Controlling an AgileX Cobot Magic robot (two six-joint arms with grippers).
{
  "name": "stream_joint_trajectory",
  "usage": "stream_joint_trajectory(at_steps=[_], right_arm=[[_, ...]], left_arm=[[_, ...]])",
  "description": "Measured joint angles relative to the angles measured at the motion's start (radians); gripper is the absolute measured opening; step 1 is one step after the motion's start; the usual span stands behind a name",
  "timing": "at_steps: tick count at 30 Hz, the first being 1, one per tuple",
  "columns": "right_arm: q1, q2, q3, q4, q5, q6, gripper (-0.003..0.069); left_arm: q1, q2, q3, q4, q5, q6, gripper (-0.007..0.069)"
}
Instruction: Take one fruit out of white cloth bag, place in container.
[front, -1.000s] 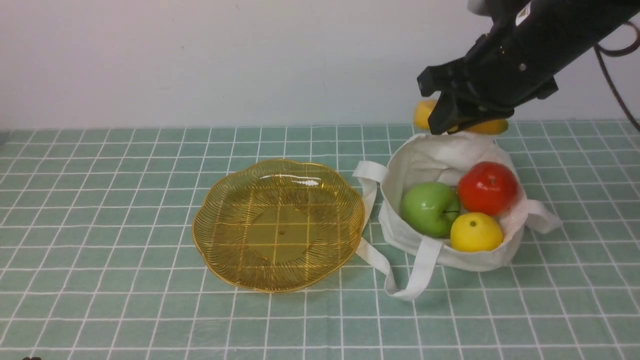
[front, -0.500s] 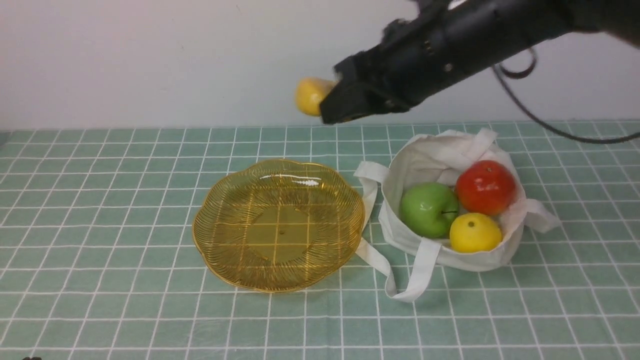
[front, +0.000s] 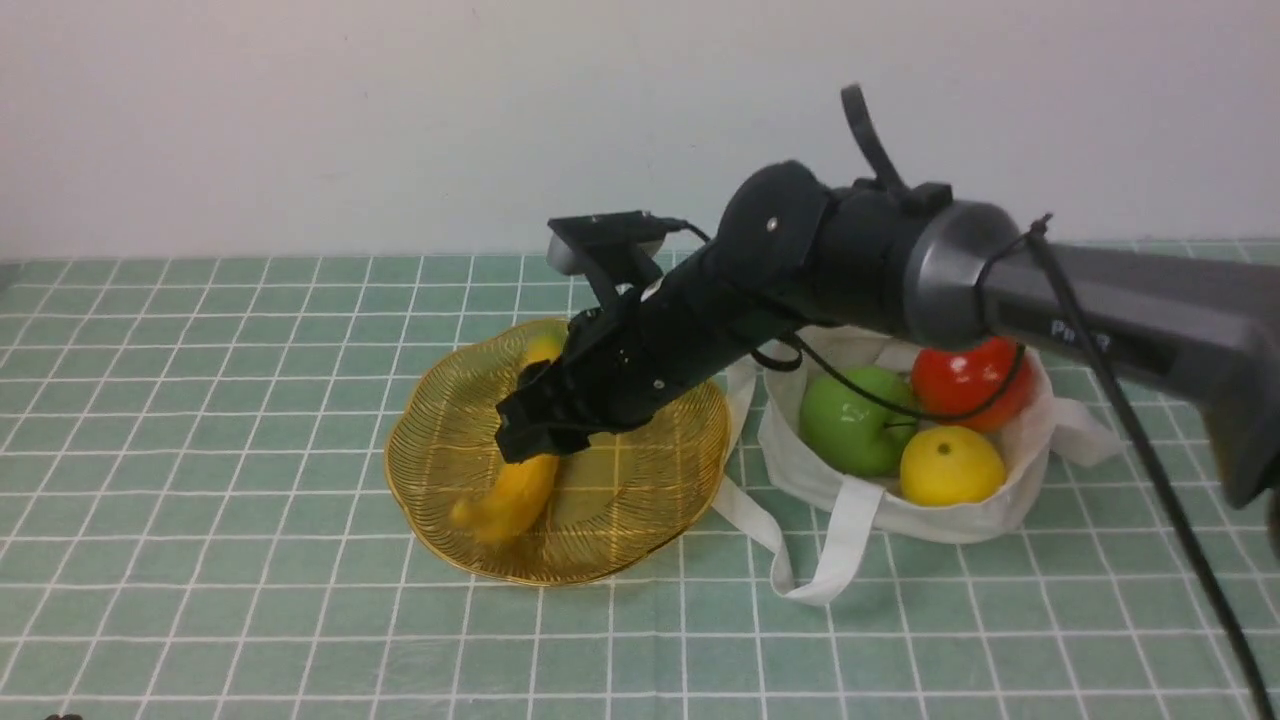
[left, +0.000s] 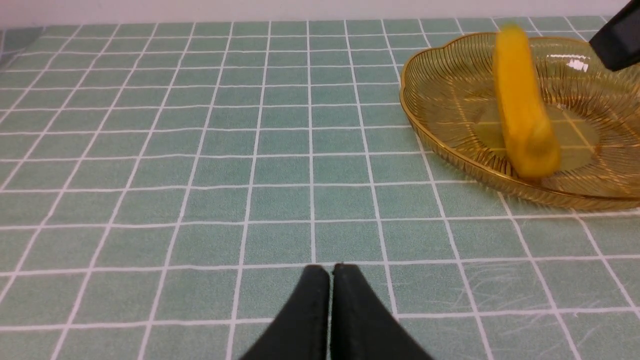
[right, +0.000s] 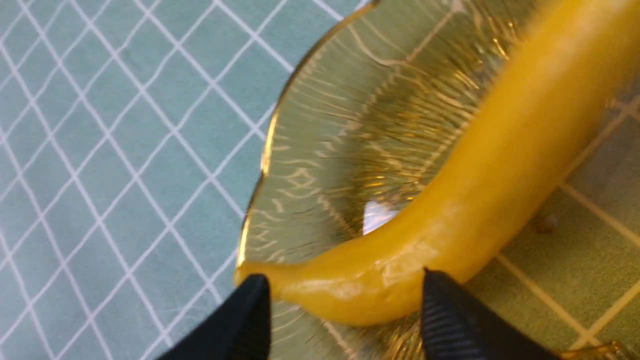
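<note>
Release is looking like the step in hand: the right gripper (front: 520, 445) is hanging low over the wide, shallow amber-yellow ribbed plastic dish (front: 420, 430) with its jaws standing apart and clasping nothing. The long curved yellow-orange plastic banana (front: 515, 495) is lying inside the dish beneath them. Taking the dish as a dial with twelve o'clock toward the wall, the banana is running from about twelve o'clock, under the gripper, down to about seven o'clock. It is showing blurred, so it is probably rocking as it is settling. The small off-white cloth tote bag (front: 940, 520) is sitting just beside the dish at three o'clock on the green checked table (front: 200, 400). It is holding a green apple (front: 855, 420), a red apple (front: 960, 380) and a round yellow lemon-like fruit (front: 950, 465). The left gripper (left: 330, 280) is waiting clenched and empty above bare cloth, well apart from the dish on its nine o'clock side. The placing is looking as good as done. The next move is calling for a straight lift of the right gripper, keeping the spread jaws from nudging the banana or the scalloped rim. After that comes a retreat toward three o'clock, passing high enough that the arm is not snagging the bag's strap handles.
</note>
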Motion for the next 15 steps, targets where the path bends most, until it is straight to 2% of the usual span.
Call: stream_joint_trajectory(at_steps=[1, 2, 5, 8, 10, 12, 15], right_arm=[[0.0, 0.0, 0.0, 0.0, -0.002, 0.0, 0.0396], [0.0, 0.012, 0.0, 0.003, -0.011, 0.0, 0.0475], [0.0, 0.019, 0.0, 0.006, -0.012, 0.019, 0.061], [-0.004, 0.014, -0.011, 0.008, 0.02, 0.026, 0.0666], [-0.016, 0.008, -0.036, 0.005, 0.08, 0.034, 0.0666], [-0.038, -0.007, -0.083, -0.006, 0.178, 0.068, 0.0636], [-0.083, -0.043, -0.194, -0.053, 0.361, 0.14, 0.0531]], left_arm=[[0.0, 0.0, 0.0, 0.0, 0.0, 0.0, -0.0008], [0.0, 0.0, 0.0, 0.0, 0.0, 0.0, -0.0008], [0.0, 0.0, 0.0, 0.0, 0.0, 0.0, -0.0008], [0.0, 0.0, 0.0, 0.0, 0.0, 0.0, -0.0008], [0.0, 0.0, 0.0, 0.0, 0.0, 0.0, -0.0008], [0.0, 0.0, 0.0, 0.0, 0.0, 0.0, -0.0008], [0.0, 0.0, 0.0, 0.0, 0.0, 0.0, -0.0008]])
